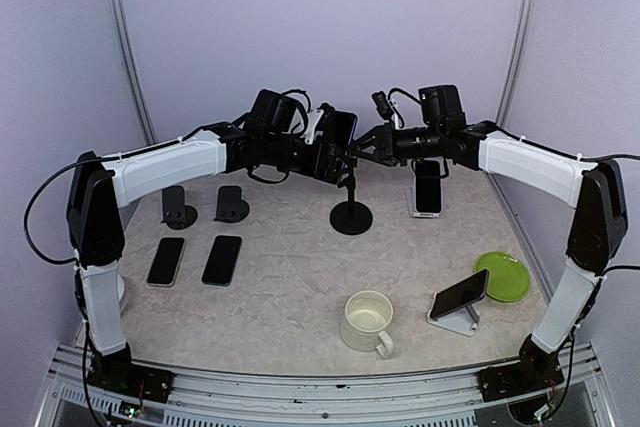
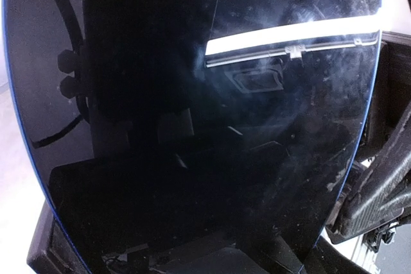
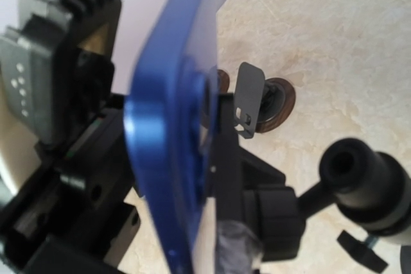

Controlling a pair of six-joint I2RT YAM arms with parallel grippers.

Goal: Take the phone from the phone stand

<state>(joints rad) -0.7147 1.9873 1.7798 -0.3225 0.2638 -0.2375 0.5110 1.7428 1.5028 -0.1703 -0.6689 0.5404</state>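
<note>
A phone (image 1: 338, 132) with a blue back sits high at the head of the black phone stand, whose round base (image 1: 351, 217) rests on the table's middle. My left gripper (image 1: 330, 157) reaches in from the left and appears shut on the phone. Its black screen (image 2: 192, 94) fills the left wrist view and hides the fingers. My right gripper (image 1: 358, 150) comes from the right and appears shut on the stand's head. In the right wrist view the blue phone back (image 3: 170, 133) stands edge-on against the stand's black mount (image 3: 276, 216).
Two phones (image 1: 166, 260) (image 1: 222, 260) lie flat at the left, behind them two empty black stands (image 1: 178, 209) (image 1: 232, 205). A phone on a white stand (image 1: 428, 187) is at the back right, another (image 1: 460, 297) at the front right. A green plate (image 1: 503, 275) and a white mug (image 1: 368, 322) are nearby.
</note>
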